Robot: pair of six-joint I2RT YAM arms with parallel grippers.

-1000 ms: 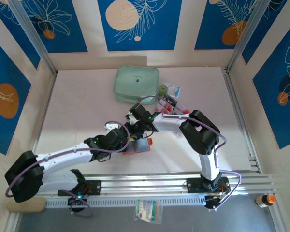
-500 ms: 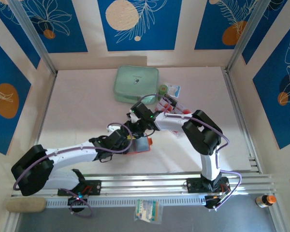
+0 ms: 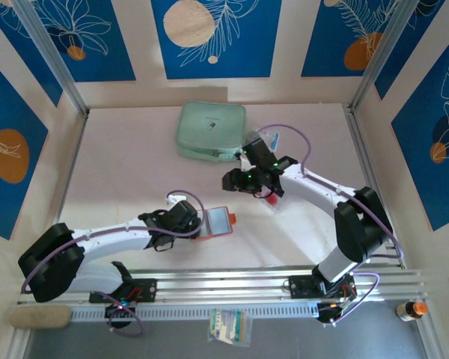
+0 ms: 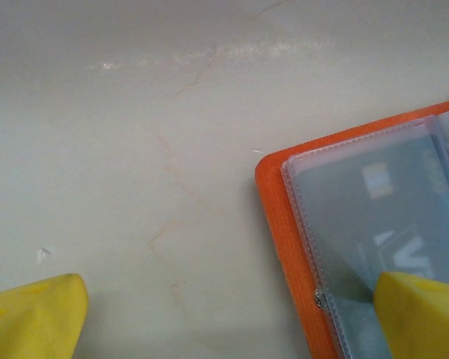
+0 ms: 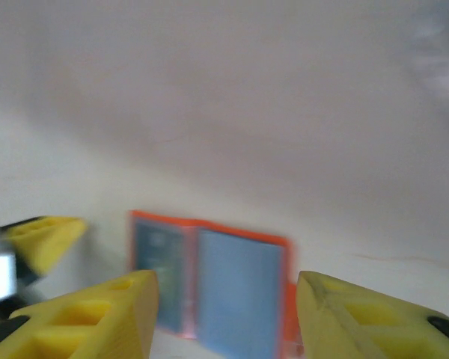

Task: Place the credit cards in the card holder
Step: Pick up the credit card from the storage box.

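Since the open orange-red folding card holder (image 3: 218, 222) touches the spread left end effector (image 4: 230, 308), that arm is nearer.
The right end effector (image 5: 226, 298), spread and empty, hangs farther back, facing the holder.

I see the card holder (image 3: 218, 222) lying open and flat on the table (image 3: 120, 172), near its front middle. Its orange-red cover faces down and its greyish clear pockets face up. Through one pocket I can make out a credit card (image 4: 374, 217) tucked inside, greyish with faint lettering.
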